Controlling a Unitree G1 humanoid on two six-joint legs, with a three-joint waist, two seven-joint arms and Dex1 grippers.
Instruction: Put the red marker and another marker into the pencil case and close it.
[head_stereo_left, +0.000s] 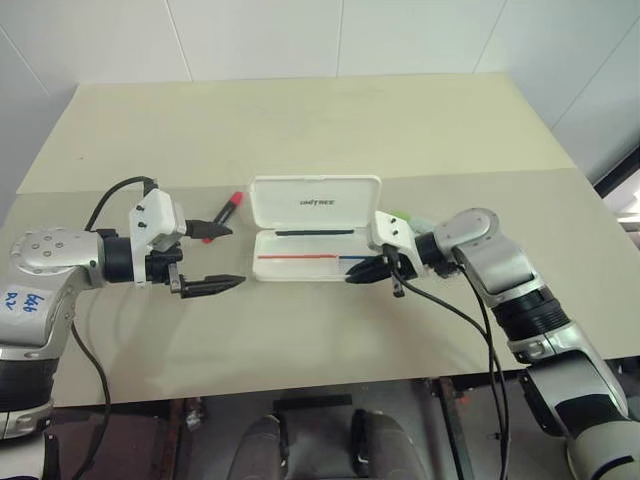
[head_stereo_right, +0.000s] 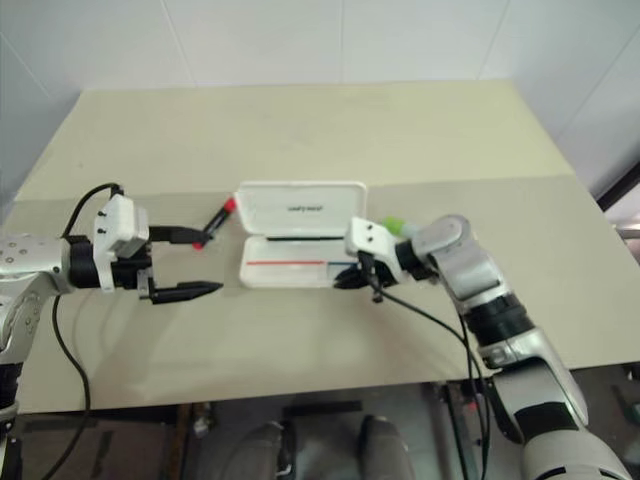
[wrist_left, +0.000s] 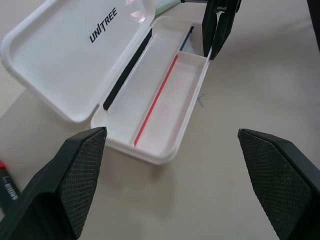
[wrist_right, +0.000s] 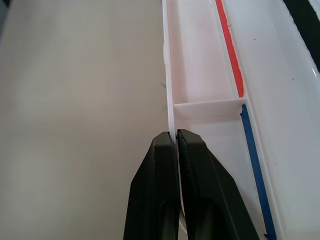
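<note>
Two hands flank the open pencil case (head_stereo_left: 312, 240) on your beige worktop (head_stereo_left: 300, 130). Your left hand (head_stereo_left: 212, 258) hangs released, its black fingers (wrist_left: 75, 175) spread wide and pointing toward the case from its left, touching nothing. Just beyond its upper finger lies the red marker (head_stereo_left: 225, 212), on the worktop left of the case and apart from it. Your right hand (head_stereo_left: 372, 270) is clenched, its fingertips (wrist_right: 165, 150) pressed together on the thin front wall of the tray at the case's right end, near the blue stripe (wrist_right: 252, 150). The white lid (head_stereo_left: 315, 202) stands back, lettering showing, with a red stripe (head_stereo_left: 295, 257) running along the tray floor. You can see the green marker (head_stereo_left: 405, 217) peeking out behind the right hand, beside the case's right end; the tray holds no marker.
</note>
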